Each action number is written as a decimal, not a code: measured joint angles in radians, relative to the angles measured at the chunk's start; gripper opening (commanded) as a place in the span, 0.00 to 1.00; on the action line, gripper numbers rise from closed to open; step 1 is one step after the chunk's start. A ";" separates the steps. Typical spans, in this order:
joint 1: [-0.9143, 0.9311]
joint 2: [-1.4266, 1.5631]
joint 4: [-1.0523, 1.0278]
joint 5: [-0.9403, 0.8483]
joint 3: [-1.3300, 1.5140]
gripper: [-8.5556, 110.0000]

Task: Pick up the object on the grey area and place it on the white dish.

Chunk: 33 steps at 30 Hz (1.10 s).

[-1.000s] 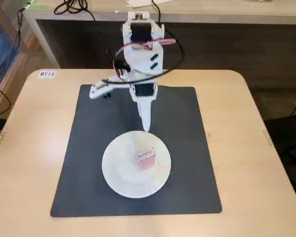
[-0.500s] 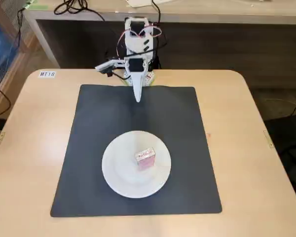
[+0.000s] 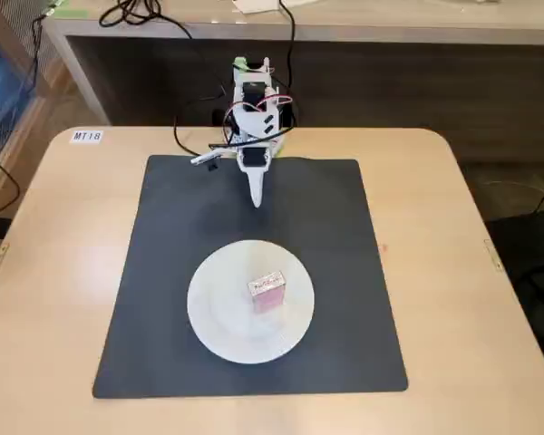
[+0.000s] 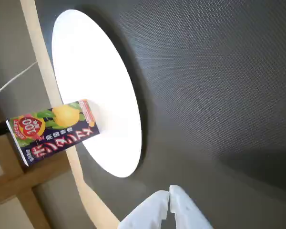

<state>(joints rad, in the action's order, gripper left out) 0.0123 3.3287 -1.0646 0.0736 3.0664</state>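
In the fixed view the object (image 3: pixel 267 292), a small pink-red box with a white top, lies on the white dish (image 3: pixel 219 313), a little right of its centre. The dish sits on the grey area (image 3: pixel 163 263). My gripper (image 3: pixel 257 201) is shut and empty, pointing down over the mat's far part, well behind the dish. In the wrist view the object (image 4: pixel 55 131) shows a dark printed side with a yellow fruit and rests on the white dish (image 4: pixel 95 71). The gripper (image 4: pixel 168 192) enters from the bottom edge, fingers together above the grey area (image 4: pixel 219 95).
The mat lies on a light wooden table (image 3: pixel 54 236) with a small label (image 3: pixel 86 136) at the far left. The arm's base (image 3: pixel 252 100) and its cables stand at the table's far edge. A bench with cables (image 3: pixel 136 14) runs behind.
The arm has pulled back from the dish's far rim toward its base and folded down. The box stays put on the dish.
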 measured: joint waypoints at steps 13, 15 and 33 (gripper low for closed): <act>-0.003 0.000 0.000 -0.018 0.002 0.07; -0.003 0.000 0.000 -0.018 0.002 0.07; -0.003 0.000 0.000 -0.018 0.002 0.07</act>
<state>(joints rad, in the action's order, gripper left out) 0.0092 3.3287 -1.0646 0.0552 3.0680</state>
